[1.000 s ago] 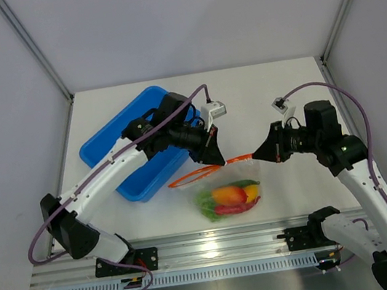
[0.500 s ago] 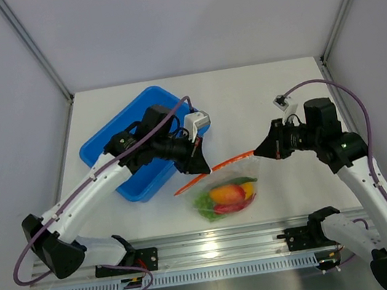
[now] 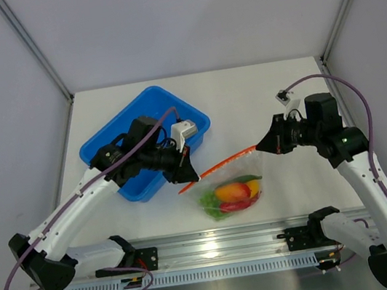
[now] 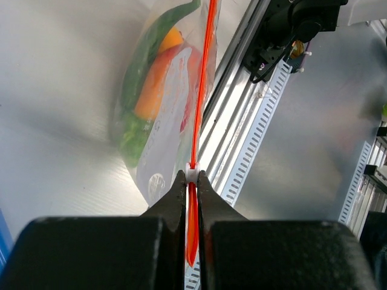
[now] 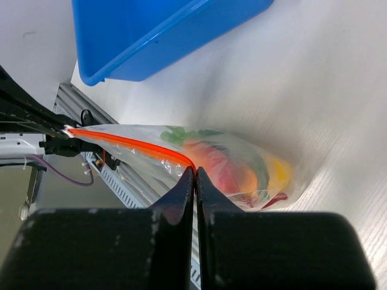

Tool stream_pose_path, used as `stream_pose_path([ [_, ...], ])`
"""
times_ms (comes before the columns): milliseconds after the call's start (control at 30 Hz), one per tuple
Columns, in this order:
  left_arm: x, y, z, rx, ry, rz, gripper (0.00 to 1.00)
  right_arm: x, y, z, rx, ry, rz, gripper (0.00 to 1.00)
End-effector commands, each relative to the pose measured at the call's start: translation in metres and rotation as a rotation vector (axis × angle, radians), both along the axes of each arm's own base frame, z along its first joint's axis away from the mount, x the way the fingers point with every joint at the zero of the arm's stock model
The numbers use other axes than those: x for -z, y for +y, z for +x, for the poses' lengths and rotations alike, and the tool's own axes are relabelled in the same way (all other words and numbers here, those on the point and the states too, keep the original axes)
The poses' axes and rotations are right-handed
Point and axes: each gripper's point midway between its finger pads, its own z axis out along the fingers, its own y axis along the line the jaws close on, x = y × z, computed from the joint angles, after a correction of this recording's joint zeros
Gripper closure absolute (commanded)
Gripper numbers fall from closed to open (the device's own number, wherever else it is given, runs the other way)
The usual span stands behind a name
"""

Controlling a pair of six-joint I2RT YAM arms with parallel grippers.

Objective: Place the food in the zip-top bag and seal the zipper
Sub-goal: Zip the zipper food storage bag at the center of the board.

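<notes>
The clear zip-top bag (image 3: 232, 192) hangs between both grippers just above the table, with the food (image 3: 232, 195) inside: red, orange, yellow and green pieces. Its red-orange zipper (image 3: 222, 163) runs taut from left to right. My left gripper (image 3: 187, 180) is shut on the zipper's left end, at its white slider (image 4: 191, 174). My right gripper (image 3: 260, 147) is shut on the zipper's right end (image 5: 192, 167). The food also shows through the plastic in the left wrist view (image 4: 154, 90) and in the right wrist view (image 5: 233, 166).
A blue plastic tray (image 3: 108, 147) sits on the table at the left behind my left arm, and shows in the right wrist view (image 5: 157, 36). The metal rail (image 3: 217, 244) runs along the table's near edge below the bag.
My left gripper has slid left along the zipper, from near its middle to its left end. The open loop of the mouth has flattened into one straight strip. The right gripper held its place.
</notes>
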Motion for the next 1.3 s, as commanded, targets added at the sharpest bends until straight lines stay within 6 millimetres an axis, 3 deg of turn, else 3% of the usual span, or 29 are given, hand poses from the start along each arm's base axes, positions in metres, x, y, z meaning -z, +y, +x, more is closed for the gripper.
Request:
stream_pose_path([
  [0,-0.001,0.015,-0.007,-0.021,-0.012,0.013,0.99,-0.017,-0.008,0.013,0.042,-0.077,-0.021,1.0],
  [567,0.005,0.042,-0.021,-0.107,-0.024,0.025,0.99,-0.013,-0.009,0.013,0.046,-0.063,-0.028,1.0],
  [1167,0.011,0.051,-0.029,-0.142,0.002,0.034,0.99,-0.01,-0.006,0.007,0.03,-0.064,-0.021,1.0],
  [1233,0.01,0.052,-0.026,-0.154,-0.013,0.038,0.91,-0.009,-0.005,0.007,0.023,-0.064,-0.022,1.0],
  [1267,0.011,0.052,-0.025,-0.157,-0.013,0.043,0.82,-0.009,-0.005,0.007,0.021,-0.064,-0.022,1.0],
])
